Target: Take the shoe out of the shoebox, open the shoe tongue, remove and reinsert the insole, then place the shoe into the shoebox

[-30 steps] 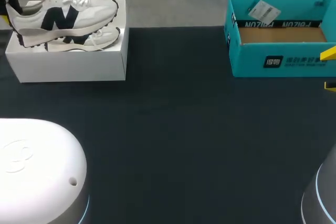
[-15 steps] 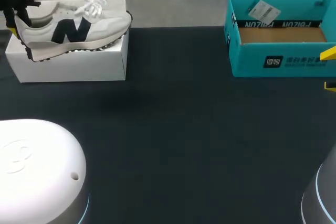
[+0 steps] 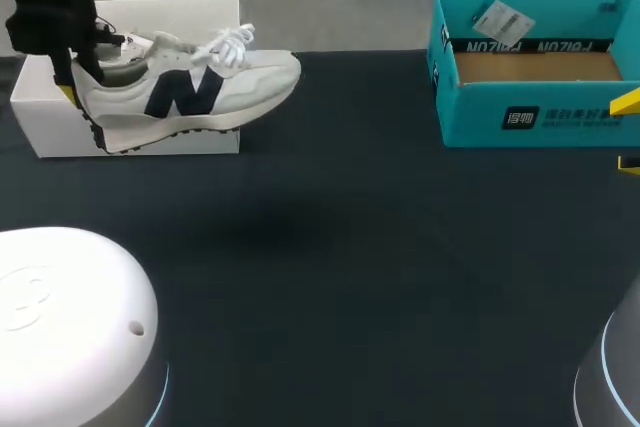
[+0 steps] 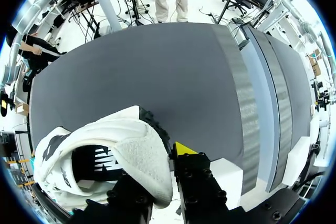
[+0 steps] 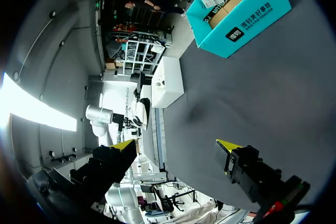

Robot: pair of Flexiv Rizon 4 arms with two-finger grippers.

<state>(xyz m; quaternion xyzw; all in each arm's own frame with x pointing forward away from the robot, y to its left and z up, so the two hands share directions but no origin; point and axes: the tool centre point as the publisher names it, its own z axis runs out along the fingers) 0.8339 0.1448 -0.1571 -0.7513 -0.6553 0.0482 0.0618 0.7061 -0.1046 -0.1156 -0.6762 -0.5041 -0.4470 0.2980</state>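
Observation:
A white sneaker (image 3: 200, 92) with a dark logo hangs in the air, partly over the front right of the white shoebox (image 3: 50, 127), toe pointing right past the box. My left gripper (image 3: 72, 75) is shut on its heel. In the left wrist view the heel collar (image 4: 142, 156) is pinched between the fingers of that gripper (image 4: 164, 167), with the shoebox (image 4: 227, 174) below. My right gripper (image 5: 176, 145) stands open and holds nothing, far from the sneaker (image 5: 140, 113). In the head view only its yellow tips (image 3: 627, 104) show at the right edge.
A teal cardboard box (image 3: 530, 97) stands open at the back right with a paper tag inside; it also shows ahead of the right gripper (image 5: 239, 14). The dark tabletop (image 3: 340, 247) stretches between the two boxes.
My left gripper has carried the sneaker by its heel rightward and toward the front. The right arm has stayed still.

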